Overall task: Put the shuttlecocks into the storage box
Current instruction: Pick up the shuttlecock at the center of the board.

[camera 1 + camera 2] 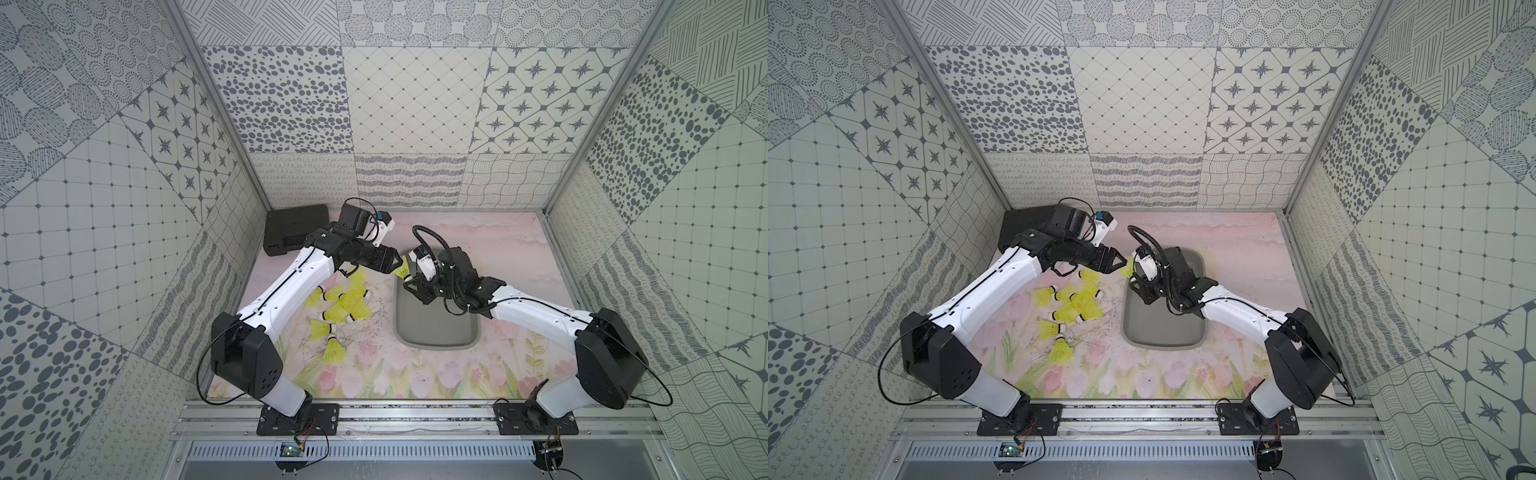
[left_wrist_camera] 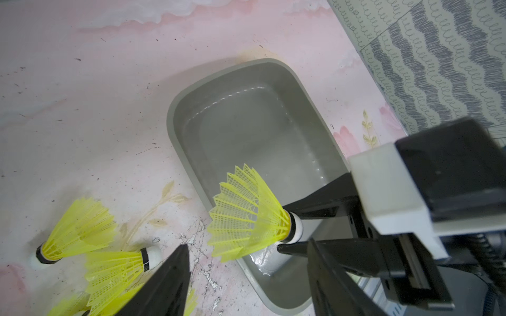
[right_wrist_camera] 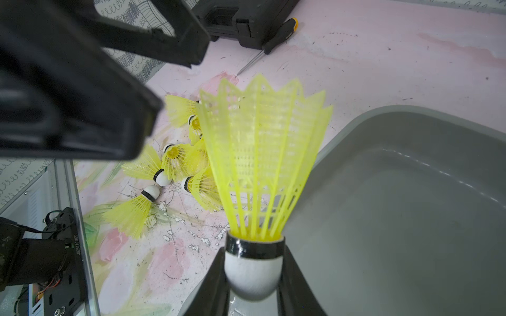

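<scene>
Tabletop (image 1: 498,249) is a pink floral print, scuffed, with flaked patches near the heap. It's boxed in on three sides by grey-white patterned walls (image 1: 415,104) (dots, stars, grids, squiggles), and a metal rail (image 1: 415,415) at the near edge carries both arm bases. The grey storage box (image 1: 436,322) sits on the table right of centre, long side running front to back. A loose heap of shuttlecocks (image 1: 343,305) lies on the table just left of it, beside the left arm. A black case (image 1: 291,230) is in the far left corner. The right gripper (image 1: 409,277) is clenched on one held shuttlecock (image 1: 401,272) by its white tip. That one is up off the table over the box's far left edge, skirt pointing at the left gripper (image 1: 397,265). The left gripper is spread, nothing in it, its tips just short of the skirt. In both top views the right arm covers the box's far half. The left wrist view shows that part: glossy grey floor, rounded corners, and the skirt overhanging the heap-side rim. The right wrist view shows the black band and white tip pinched between the fingers (image 3: 216,284). It also shows a screwdriver (image 3: 279,34), black and yellow handle, on the table beside the case; the left arm covers that spot from above. Rail and arm bases show whole only in the top views.
</scene>
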Robot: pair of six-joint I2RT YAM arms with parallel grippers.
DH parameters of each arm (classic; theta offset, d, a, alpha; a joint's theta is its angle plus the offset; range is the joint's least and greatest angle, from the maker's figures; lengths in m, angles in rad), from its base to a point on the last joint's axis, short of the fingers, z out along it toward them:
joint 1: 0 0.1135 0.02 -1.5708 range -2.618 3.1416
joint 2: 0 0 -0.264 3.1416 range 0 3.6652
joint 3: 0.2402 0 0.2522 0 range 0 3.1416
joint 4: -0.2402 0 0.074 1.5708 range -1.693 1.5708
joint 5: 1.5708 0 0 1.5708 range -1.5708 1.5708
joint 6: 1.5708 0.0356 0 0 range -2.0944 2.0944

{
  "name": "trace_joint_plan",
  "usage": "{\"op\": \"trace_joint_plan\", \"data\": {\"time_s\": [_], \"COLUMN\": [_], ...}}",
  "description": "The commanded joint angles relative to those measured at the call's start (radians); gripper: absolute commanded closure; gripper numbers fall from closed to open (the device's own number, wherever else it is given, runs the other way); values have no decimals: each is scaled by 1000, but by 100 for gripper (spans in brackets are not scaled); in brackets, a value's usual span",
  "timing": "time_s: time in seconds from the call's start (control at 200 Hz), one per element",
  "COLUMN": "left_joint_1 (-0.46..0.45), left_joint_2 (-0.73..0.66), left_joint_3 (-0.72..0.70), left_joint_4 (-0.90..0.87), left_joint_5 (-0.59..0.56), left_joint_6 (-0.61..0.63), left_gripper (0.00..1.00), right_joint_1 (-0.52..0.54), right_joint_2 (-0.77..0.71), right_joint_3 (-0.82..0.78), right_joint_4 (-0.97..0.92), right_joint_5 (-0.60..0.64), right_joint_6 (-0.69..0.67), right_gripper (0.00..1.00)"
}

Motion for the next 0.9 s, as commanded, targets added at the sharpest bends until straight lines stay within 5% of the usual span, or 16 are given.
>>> {"op": "trace_joint_plan", "data": {"time_s": [0.0, 0.425, 0.895], "left_joint_1": [6, 23, 26], "left_joint_2": [45, 81, 101], "left_joint_3": [45, 61, 83], "left_joint_4": [-140, -139, -165], "left_joint_5": [107, 174, 198], "left_joint_6": [208, 255, 269], "left_gripper": [35, 47, 79], "right_joint_1": [-3, -2, -2], "right_joint_2": [-31, -25, -22], "right_joint_3": [-11, -9, -2], "right_joint_4": [20, 19, 6], "right_joint_5": [-19, -44, -39], "right_joint_6": [-23, -26, -29], "right_gripper": [77, 76, 75]}}
